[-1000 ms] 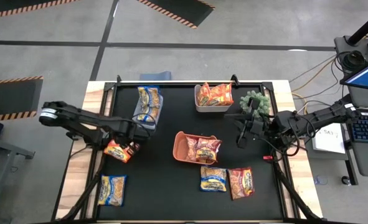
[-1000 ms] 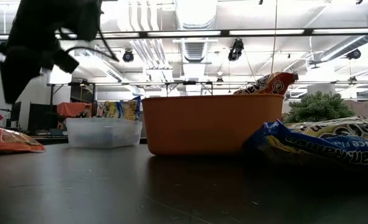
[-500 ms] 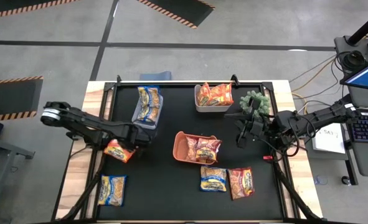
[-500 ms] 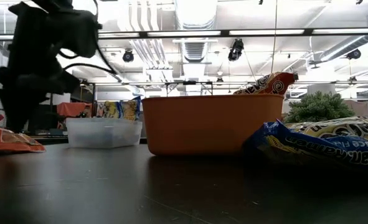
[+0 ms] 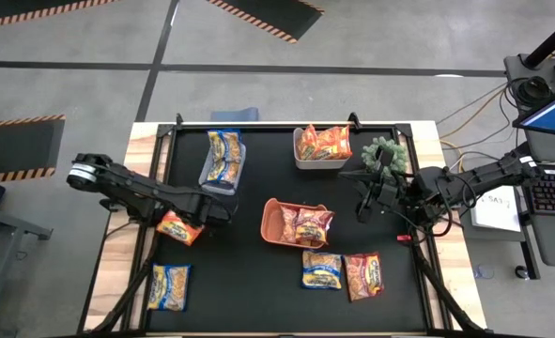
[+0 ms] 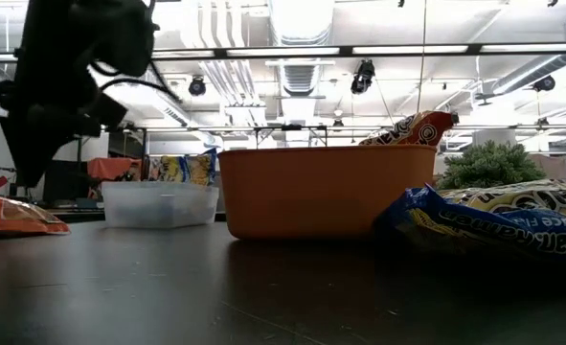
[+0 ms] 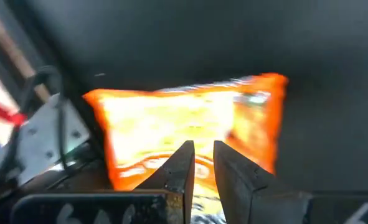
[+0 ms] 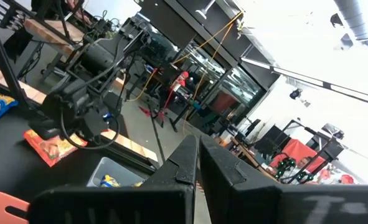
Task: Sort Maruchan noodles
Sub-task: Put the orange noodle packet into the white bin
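High view: bins (image 5: 294,223) part-filled | four packets loose | left gripper (image 5: 202,223) nearly closed above orange packet (image 5: 177,228) | right gripper (image 5: 363,205) closed, idle at 3 o'clock

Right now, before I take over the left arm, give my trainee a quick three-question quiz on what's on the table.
1. True or false: the orange bin holds no noodle packet.
2. Which packet does the left gripper hover beside?
A. the orange packet at the table's left
B. the blue-and-yellow packet at the front left corner
C. the plant
3. Fill in: the right gripper hangs near the ____, its fingers closed on nothing.

Key:
1. False. A red packet lies in it.
2. A. In the left wrist view the fingers stand nearly together above the packet, not gripping it.
3. plant
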### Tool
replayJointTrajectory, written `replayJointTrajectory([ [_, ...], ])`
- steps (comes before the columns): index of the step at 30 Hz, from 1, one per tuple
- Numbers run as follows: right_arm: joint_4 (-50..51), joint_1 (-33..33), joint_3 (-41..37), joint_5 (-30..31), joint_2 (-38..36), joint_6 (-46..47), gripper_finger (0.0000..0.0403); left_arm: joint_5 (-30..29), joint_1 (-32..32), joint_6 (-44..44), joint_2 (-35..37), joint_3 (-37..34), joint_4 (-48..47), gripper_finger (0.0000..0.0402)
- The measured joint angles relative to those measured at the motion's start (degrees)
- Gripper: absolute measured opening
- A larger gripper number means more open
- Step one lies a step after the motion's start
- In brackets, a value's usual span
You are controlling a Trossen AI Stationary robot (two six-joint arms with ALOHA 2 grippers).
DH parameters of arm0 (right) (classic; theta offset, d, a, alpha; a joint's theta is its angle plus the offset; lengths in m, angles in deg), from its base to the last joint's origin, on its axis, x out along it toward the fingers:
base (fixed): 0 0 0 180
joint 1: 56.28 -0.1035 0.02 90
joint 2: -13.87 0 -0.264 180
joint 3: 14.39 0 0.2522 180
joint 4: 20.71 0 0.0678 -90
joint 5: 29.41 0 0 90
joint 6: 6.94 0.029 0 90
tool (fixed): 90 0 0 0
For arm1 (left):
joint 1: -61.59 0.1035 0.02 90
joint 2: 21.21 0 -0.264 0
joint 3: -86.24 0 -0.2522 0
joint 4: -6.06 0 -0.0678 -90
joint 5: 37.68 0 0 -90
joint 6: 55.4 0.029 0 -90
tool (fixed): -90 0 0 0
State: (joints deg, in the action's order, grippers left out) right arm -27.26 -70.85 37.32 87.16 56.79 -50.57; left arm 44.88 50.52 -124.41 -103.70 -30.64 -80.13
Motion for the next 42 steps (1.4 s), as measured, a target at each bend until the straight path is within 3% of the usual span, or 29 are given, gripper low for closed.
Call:
replayJointTrajectory([
  [5, 0.0, 0.0, 0.0, 0.0, 0.0, -0.1, 0.0009, 0.2, 0.0, -5.8, -0.7, -3.2, -0.1, 0.0042],
  [13, 0.0, 0.0, 0.0, 0.0, 0.0, -0.1, 0.0009, 1.9, -0.1, -5.9, -2.2, -5.0, 7.8, 0.0042],
  [19, 0.1, 0.0, 0.0, 0.0, 0.0, -0.1, 0.0009, 3.7, -0.2, 2.1, -2.8, -4.0, 23.4, 0.0042],
  [25, 0.1, 0.0, 0.0, 0.0, 0.0, 0.0, 0.0009, 4.4, -1.9, 13.2, -2.5, 2.5, 23.4, 0.0042],
  [32, 0.3, 0.0, 0.0, 0.0, 0.0, 0.0, 0.0009, 4.7, -8.2, 28.5, -1.3, 8.3, 23.1, 0.0042],
  [42, 0.3, 0.0, 0.0, 0.0, 0.0, 0.8, 0.0009, 0.5, -9.0, 28.3, 10.0, 0.9, 22.9, 0.0039],
])
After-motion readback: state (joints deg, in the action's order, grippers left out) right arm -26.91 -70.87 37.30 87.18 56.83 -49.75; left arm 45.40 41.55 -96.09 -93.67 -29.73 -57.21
